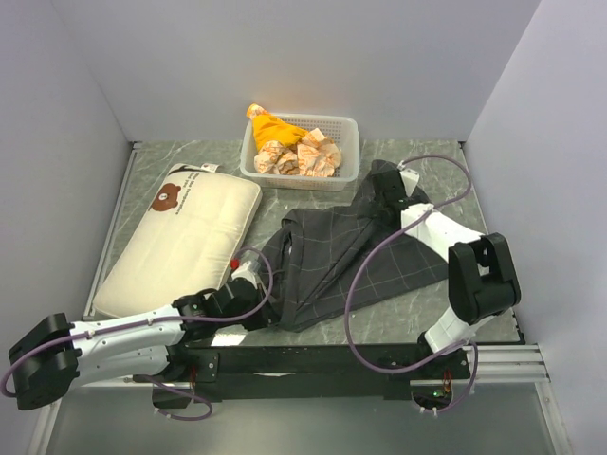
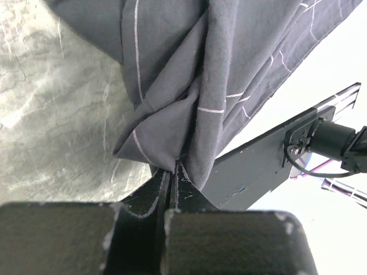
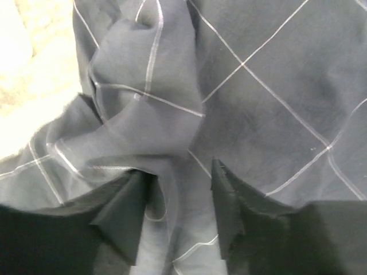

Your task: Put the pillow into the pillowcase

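The cream pillow (image 1: 180, 242) with a brown bear face lies flat at the left of the table. The dark checked pillowcase (image 1: 356, 251) lies crumpled in the middle, just right of it. My left gripper (image 1: 248, 280) is at the case's near-left edge. In the left wrist view it (image 2: 174, 167) is shut on a fold of the pillowcase (image 2: 189, 86), which hangs bunched from the tips. My right gripper (image 1: 389, 182) is over the case's far right corner. In the right wrist view it (image 3: 178, 177) is open, its tips pressed into the pillowcase (image 3: 258, 86) with a loose fold between them.
A white mesh basket (image 1: 346, 128) with orange-and-white cloth bundles (image 1: 294, 152) stands at the back, just beyond the pillowcase. Grey walls close in the left, back and right sides. A black rail (image 1: 313, 360) runs along the near edge of the marble-patterned table (image 1: 152, 161).
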